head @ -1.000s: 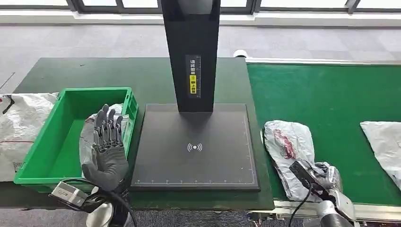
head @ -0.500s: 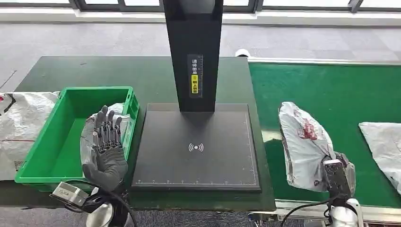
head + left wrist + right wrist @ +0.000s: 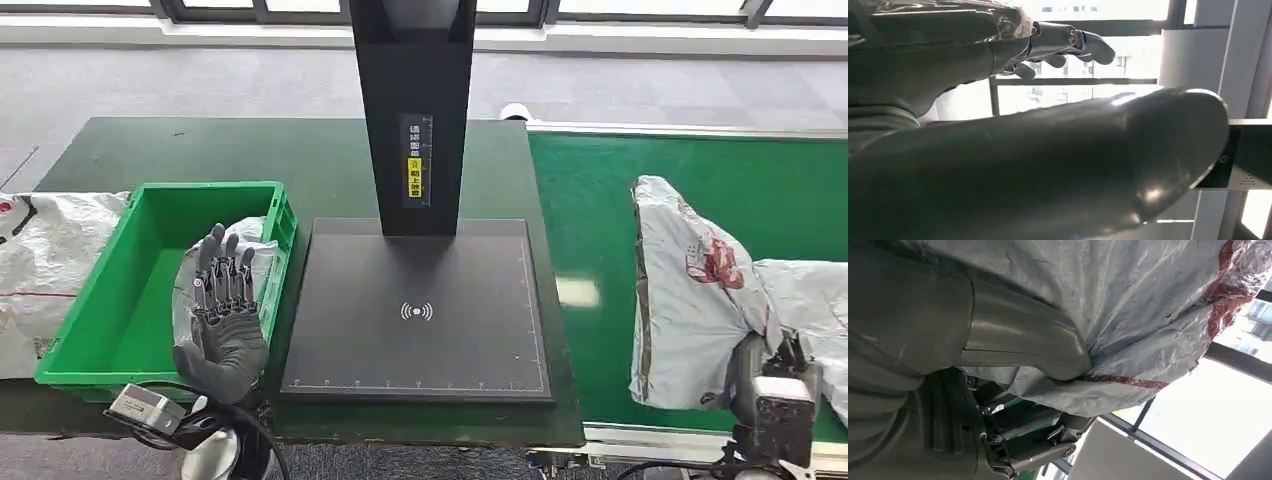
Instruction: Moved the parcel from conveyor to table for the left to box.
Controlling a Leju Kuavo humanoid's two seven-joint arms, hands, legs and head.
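Grey plastic parcel (image 3: 690, 290) gripped by right hand (image 3: 770, 375) fingers (image 3: 1023, 345), left hand (image 3: 225, 310) fingers (image 3: 225, 270) spread, holding nothing

Left hand (image 3: 1013, 150) up close, thick grey thumb across frame, darker fingers (image 3: 1073, 42) extended and apart, nothing held. Bright windows (image 3: 1073, 97) with dark frames behind.

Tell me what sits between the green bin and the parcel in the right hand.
In the head view, the black scanner platform with its upright post lies between the green bin and the parcel that the right hand holds, then bare green conveyor belt.
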